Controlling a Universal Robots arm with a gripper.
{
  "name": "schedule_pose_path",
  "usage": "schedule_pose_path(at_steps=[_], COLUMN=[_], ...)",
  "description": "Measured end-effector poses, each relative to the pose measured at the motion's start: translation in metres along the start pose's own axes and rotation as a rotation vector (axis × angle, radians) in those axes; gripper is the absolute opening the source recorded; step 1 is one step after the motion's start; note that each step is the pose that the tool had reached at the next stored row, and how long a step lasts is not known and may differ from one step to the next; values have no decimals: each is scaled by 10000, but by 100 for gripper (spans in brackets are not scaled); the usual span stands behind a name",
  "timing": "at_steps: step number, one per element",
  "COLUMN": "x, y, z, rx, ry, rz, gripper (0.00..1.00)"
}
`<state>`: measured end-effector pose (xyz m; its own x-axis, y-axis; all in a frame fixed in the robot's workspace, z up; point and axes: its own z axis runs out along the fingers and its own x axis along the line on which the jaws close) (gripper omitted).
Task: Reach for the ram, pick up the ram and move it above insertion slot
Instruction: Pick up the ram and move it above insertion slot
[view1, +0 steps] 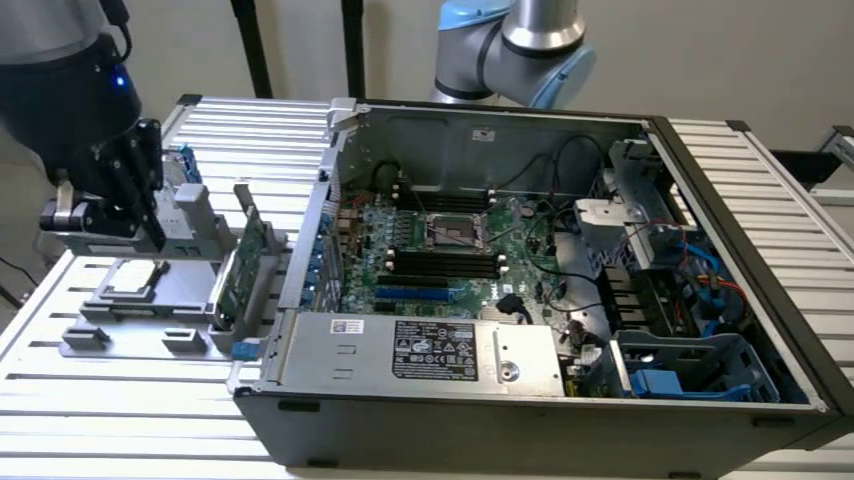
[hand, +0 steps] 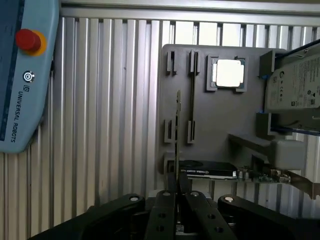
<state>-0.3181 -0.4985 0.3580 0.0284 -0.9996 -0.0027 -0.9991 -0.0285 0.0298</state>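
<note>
Gripper (hand: 178, 199) low over the grey holder (hand: 215, 125) at the exterior view's left, beside the open computer case (view1: 534, 400); jaws drawn in narrow, black fingers (hand: 164, 207) pressed to either side of the ram (hand: 178, 130); ram seen edge-on from the wrist camera as a thin dark strip reaching out from the fingertips, over the holder and close beside a long narrow slot (hand: 193, 95) in it; clear of the holder; well apart from the motherboard (view1: 441, 260) and its row of dark memory slots (view1: 447, 262) inside the case. On the holder, a square silver processor (hand: 229, 74) lying flat in its recess; a silver hard drive (hand: 295, 85) with blue rails at the far end; a broader green card (view1: 247, 260) with a metal bracket standing on edge at the side nearest the case. Underneath, a slatted aluminium table (hand: 100, 100); on it, apart from the holder, a blue-grey teach pendant (hand: 25, 75) with a red button (hand: 27, 40). In the exterior view, gripper (view1: 140, 225) dark against the slats, above the holder's end farthest from the case; a labelled power supply (view1: 414, 350) along the near wall of the case.
</note>
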Motion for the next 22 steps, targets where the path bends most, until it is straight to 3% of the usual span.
schedule_pose_path(at_steps=[6,10,14,22], x=[7,11,10,10], y=[-266,-440,-604,-957], z=[-279,-390,-434,-458], rx=[-36,-44,-42,-35], ry=[-54,-95,-153,-378], rz=[-7,-8,-10,-17], gripper=[13,13,13,13])
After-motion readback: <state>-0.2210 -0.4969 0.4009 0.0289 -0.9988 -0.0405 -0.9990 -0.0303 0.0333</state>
